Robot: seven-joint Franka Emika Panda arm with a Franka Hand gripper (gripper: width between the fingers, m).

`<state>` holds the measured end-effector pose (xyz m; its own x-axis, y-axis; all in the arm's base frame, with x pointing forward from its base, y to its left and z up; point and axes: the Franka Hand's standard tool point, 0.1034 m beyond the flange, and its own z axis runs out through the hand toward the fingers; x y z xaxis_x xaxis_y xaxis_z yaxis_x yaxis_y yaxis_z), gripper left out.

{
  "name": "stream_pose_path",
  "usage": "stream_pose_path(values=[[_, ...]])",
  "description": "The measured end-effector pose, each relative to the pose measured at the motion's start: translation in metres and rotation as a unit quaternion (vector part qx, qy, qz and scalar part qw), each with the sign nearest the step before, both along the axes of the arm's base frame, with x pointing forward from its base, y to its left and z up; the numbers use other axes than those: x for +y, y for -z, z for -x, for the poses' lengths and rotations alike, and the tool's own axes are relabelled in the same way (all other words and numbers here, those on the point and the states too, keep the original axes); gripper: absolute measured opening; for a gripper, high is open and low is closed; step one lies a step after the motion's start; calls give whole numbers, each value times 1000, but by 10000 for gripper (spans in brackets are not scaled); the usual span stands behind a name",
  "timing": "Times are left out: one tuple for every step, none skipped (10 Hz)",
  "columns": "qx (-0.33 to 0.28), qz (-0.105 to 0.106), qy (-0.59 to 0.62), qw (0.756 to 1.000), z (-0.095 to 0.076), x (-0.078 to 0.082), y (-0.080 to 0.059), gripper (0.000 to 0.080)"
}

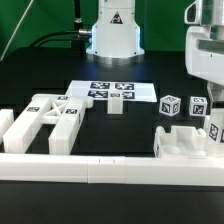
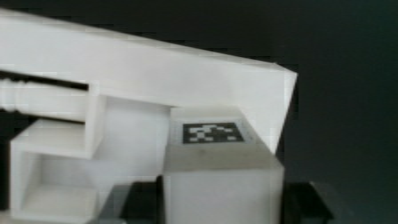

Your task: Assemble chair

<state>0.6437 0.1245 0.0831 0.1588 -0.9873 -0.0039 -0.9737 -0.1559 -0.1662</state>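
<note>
My gripper is shut on a white tagged chair piece; the dark fingers press on both its sides. In the exterior view the gripper hangs at the far right and holds this piece just to the right of the blocky seat part. In the wrist view the seat part lies to the left of the held piece, with a ribbed peg sticking out of it. A ladder-like frame lies at the exterior view's left. A tagged block stands next to the seat.
The marker board lies in the middle in front of the robot base, with a small white block on its front edge. A long white border bar runs along the front.
</note>
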Motion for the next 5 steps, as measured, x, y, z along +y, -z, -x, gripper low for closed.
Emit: stream_pose_path(values=[[0, 0, 0, 1000, 0, 0, 0, 287], [1, 5, -29, 1000, 1, -1, 1, 287], [5, 10, -61, 998, 2, -1, 2, 444], [8, 11, -65, 998, 3, -1, 3, 570], [7, 19, -115, 993, 3, -1, 3, 570]])
